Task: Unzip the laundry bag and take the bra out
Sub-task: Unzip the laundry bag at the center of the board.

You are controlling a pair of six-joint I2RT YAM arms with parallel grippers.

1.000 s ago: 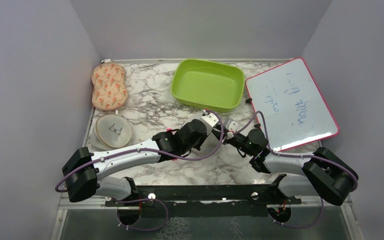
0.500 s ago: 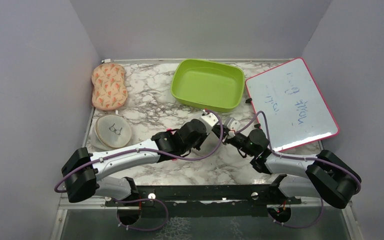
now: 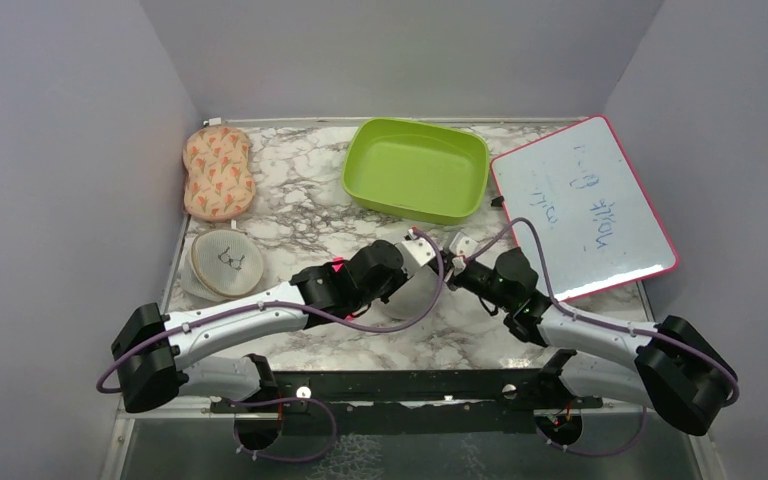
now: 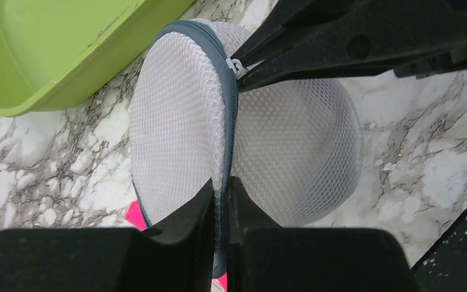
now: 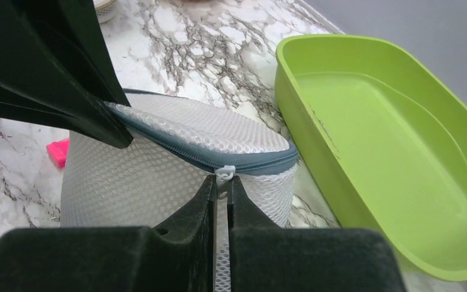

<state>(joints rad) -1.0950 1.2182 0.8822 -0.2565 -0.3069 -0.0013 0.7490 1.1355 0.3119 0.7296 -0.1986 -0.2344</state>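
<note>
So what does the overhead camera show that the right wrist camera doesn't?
Only the overhead view shows the whiteboard, the whole floral pad and the whole beige mesh case. Only the right wrist view shows, close up, the right gripper pinching the zip pull on the bag's dark zip rim. Both show the laundry bag, the green tray and the marble table.

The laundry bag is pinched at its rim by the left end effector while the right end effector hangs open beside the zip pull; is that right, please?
Not quite: the right wrist view shows the right end effector shut on the zip pull; the rest holds.
</note>
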